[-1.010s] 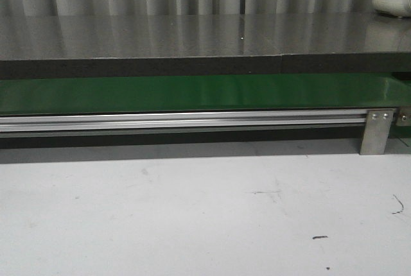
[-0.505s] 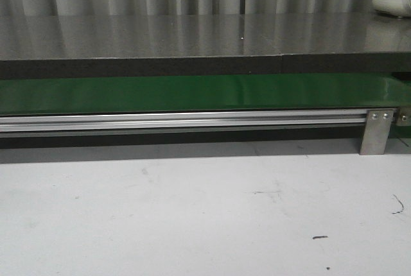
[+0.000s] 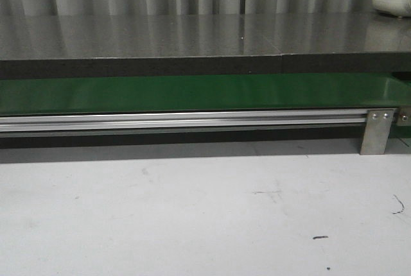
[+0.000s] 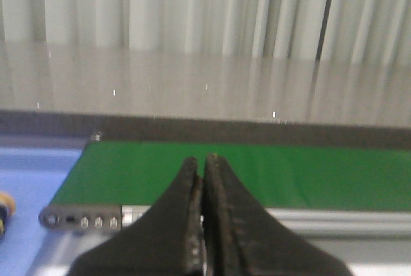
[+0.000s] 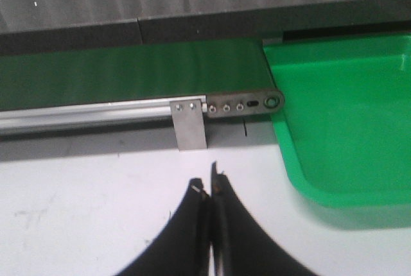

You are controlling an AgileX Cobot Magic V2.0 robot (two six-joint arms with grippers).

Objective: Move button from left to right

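Only a sliver of the button (image 4: pixel 4 212) shows, at the edge of the left wrist view: a yellow-orange head with a dark body, lying on a blue surface beside the end of the green belt (image 4: pixel 257 173). My left gripper (image 4: pixel 203 160) is shut and empty, facing the belt's end, well apart from the button. My right gripper (image 5: pixel 209 183) is shut and empty over the white table, short of the belt's other end (image 5: pixel 128 70). Neither gripper shows in the front view, where the belt (image 3: pixel 192 93) lies bare.
A green tray (image 5: pixel 347 115) stands past the belt's right end. An aluminium rail (image 3: pixel 180 120) with a metal bracket (image 3: pixel 377 131) runs along the belt's front. A dark shelf (image 3: pixel 192 35) lies behind. The white tabletop (image 3: pixel 192 212) is in front.
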